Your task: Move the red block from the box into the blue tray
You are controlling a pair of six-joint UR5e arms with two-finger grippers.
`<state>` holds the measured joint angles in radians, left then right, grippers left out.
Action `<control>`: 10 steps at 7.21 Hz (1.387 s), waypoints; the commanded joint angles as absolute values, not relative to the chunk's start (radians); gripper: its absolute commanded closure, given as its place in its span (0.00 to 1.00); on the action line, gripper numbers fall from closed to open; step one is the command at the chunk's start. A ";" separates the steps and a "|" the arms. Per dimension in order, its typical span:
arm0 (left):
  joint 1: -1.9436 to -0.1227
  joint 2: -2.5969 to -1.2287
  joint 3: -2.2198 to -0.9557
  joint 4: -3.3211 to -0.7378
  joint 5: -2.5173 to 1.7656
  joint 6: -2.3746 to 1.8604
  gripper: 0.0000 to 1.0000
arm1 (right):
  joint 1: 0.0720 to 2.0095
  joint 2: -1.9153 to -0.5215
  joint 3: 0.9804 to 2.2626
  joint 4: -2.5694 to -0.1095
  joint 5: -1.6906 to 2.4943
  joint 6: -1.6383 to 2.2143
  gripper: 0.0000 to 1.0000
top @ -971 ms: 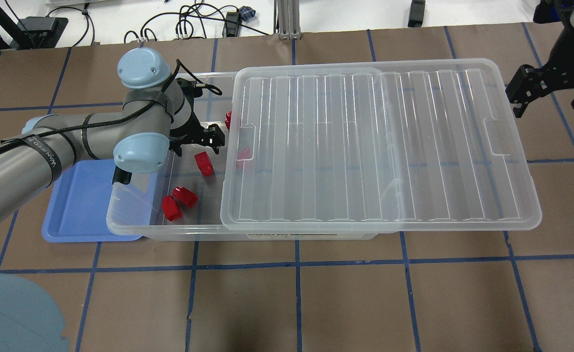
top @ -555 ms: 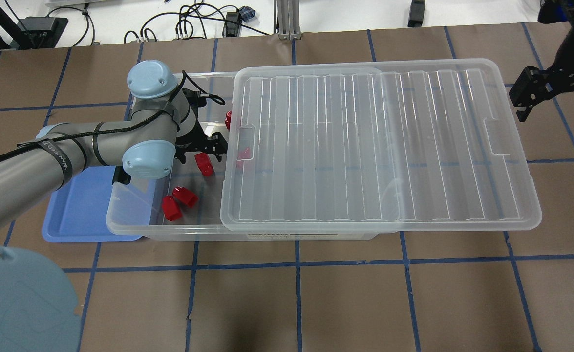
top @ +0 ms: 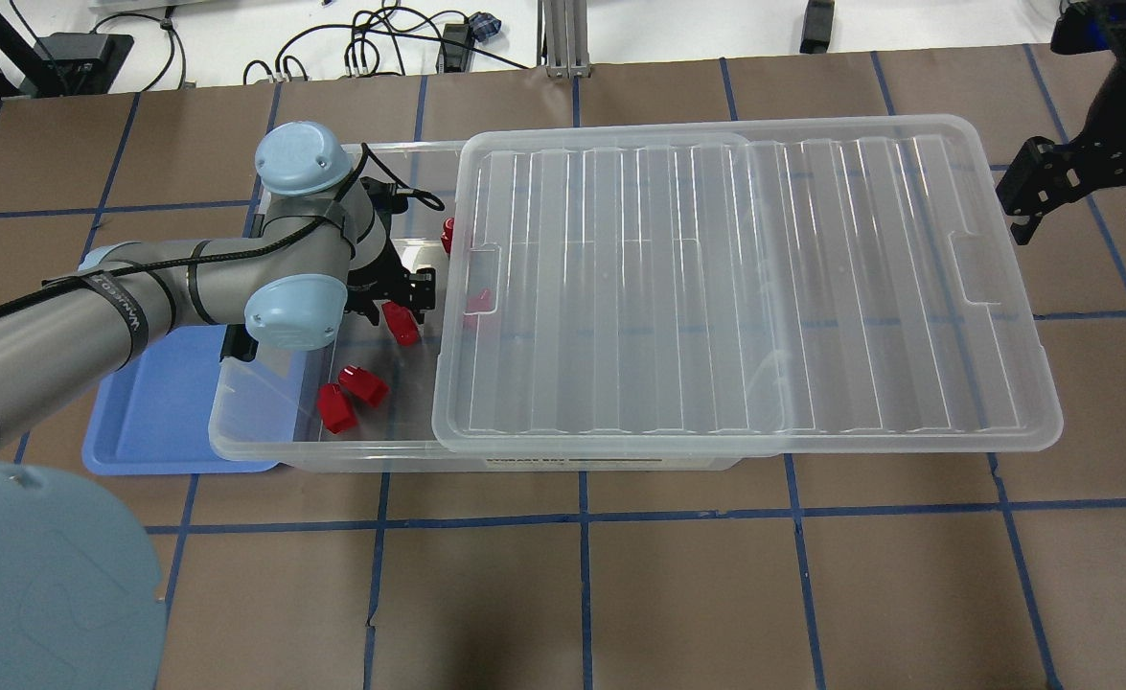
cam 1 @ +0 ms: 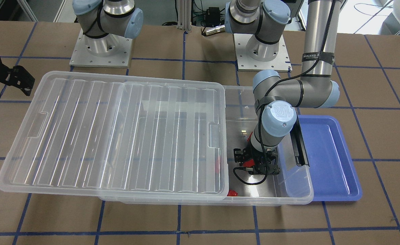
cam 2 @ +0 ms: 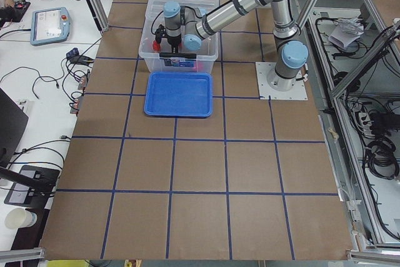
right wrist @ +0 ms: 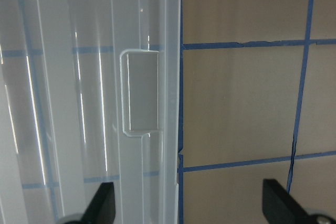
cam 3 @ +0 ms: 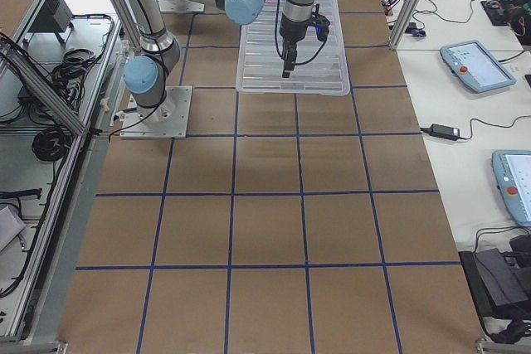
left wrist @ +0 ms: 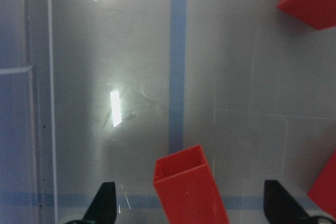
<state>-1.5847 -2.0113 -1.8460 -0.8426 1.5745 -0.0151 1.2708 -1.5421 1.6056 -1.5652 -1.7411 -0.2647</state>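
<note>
Left gripper [left wrist: 190, 209] is parted in the box [top: 265, 447], fingers [left wrist: 105, 203] at both sides of the red block [left wrist: 186, 182]. Right gripper [right wrist: 190, 207] is also parted

The left arm [cam 1: 317, 30] and right arm [cam 1: 99, 25] are silver-grey tubes linked by rounded pale blue joint caps [cam 1: 277, 117], one embossed with a UR logo, on square silver base plates [cam 1: 99, 56] dotted with screws, with a black cable [cam 1: 253, 184] strapped under white-lettered dark bands [cam 1: 317, 56], ending in the black left gripper [top: 395, 311] and right gripper [top: 1080, 225].
</note>
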 commanded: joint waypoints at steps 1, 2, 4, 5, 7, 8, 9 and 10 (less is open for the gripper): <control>-1.583 -1.990 -1.842 -0.854 1.572 -0.011 0.85 | 1.270 -1.536 1.611 -1.566 -1.741 -0.256 0.00; -1.562 -1.982 -1.829 -0.859 1.571 -0.002 0.88 | 1.270 -1.534 1.611 -1.566 -1.741 -0.258 0.00; -1.560 -1.930 -1.711 -1.060 1.568 -0.002 0.87 | 1.270 -1.534 1.612 -1.563 -1.744 -0.258 0.00; -1.568 -1.889 -1.616 -1.229 1.537 -0.014 0.87 | 1.270 -1.532 1.617 -1.568 -1.741 -0.258 0.00; -1.562 -1.827 -1.469 -1.440 1.535 -0.002 0.87 | 1.264 -1.528 1.646 -1.574 -1.746 -0.259 0.00; -1.522 -1.824 -1.470 -1.446 1.577 0.084 0.87 | 1.250 -1.508 1.649 -1.592 -1.756 -0.258 0.00; -1.423 -1.821 -1.470 -1.444 1.603 0.282 0.87 | 1.208 -1.481 1.649 -1.594 -1.756 -0.261 0.00; -1.323 -1.822 -1.473 -1.443 1.592 0.402 0.87 | 1.180 -1.465 1.648 -1.600 -1.755 -0.259 0.00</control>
<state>-1.4341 -1.8242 -1.4739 -1.4378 1.5868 0.2392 1.2164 -1.4882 1.6474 -1.5923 -1.7545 -0.2594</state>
